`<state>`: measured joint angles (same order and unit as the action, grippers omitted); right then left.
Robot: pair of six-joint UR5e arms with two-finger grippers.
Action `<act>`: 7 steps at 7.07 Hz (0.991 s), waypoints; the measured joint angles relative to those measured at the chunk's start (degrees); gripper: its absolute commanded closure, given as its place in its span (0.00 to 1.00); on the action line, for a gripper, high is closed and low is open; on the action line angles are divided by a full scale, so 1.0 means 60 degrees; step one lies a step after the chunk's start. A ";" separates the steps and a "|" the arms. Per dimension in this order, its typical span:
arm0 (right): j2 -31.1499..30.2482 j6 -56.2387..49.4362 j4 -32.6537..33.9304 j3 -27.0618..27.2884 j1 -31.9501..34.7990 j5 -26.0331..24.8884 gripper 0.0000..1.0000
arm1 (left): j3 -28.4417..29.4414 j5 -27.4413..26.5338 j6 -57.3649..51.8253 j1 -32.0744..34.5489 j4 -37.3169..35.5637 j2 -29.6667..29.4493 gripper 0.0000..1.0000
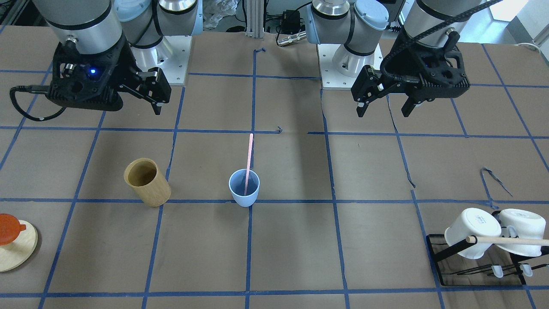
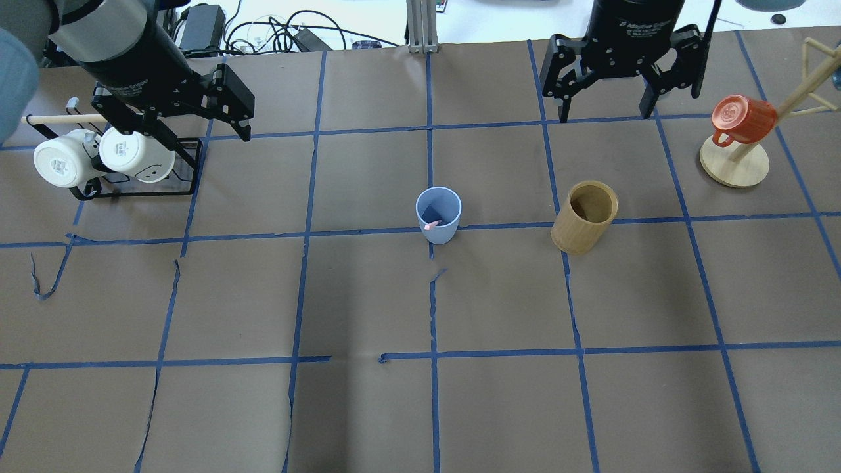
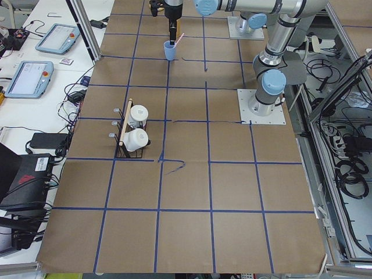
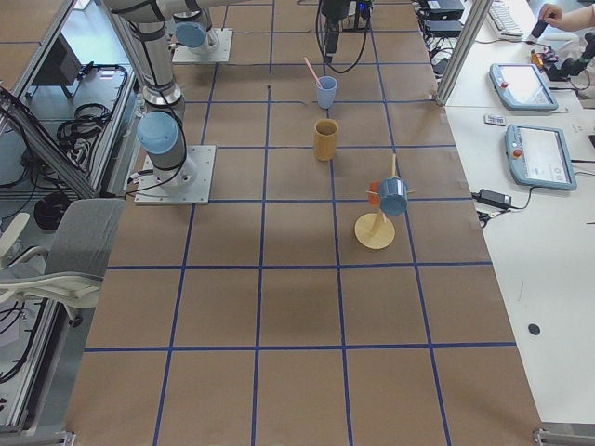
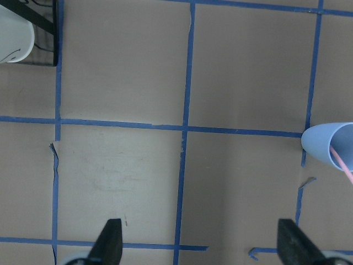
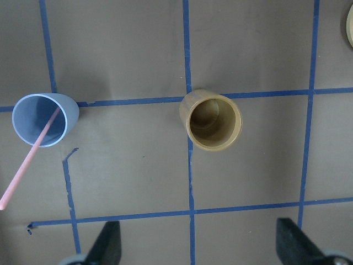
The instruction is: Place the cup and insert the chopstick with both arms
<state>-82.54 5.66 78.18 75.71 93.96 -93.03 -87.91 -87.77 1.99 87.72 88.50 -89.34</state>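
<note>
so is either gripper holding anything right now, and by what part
Nothing is held. The left gripper and right gripper are both open and empty. The chopstick stands in the cup, clear of both.

Left gripper (image 1: 384,112) is held raised, jaws spread wide, fingers pointed downward. Right gripper (image 2: 604,113) is held raised at a similar height, jaws likewise spread wide, fingers pointed downward. Both arms are folded close to their bases, grippers set well apart.
</note>
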 measured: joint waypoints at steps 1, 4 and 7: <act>-0.0177 -0.0178 0.0037 0.0246 -0.0083 -0.0005 0.04 | 0.0015 -0.0003 0.0003 0.0000 0.0004 0.0005 0.00; -0.0829 -0.0270 0.0162 0.1214 -0.0115 -0.0015 0.04 | 0.0031 -0.0008 -0.0008 0.0000 0.0018 0.0011 0.00; -0.1037 -0.0298 0.0464 0.1595 -0.0118 -0.0008 0.02 | 0.0032 -0.0019 -0.0009 -0.0009 0.0039 0.0020 0.00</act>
<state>-88.77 3.87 80.96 85.27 93.25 -93.07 -87.72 -87.89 1.94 87.66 88.74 -89.22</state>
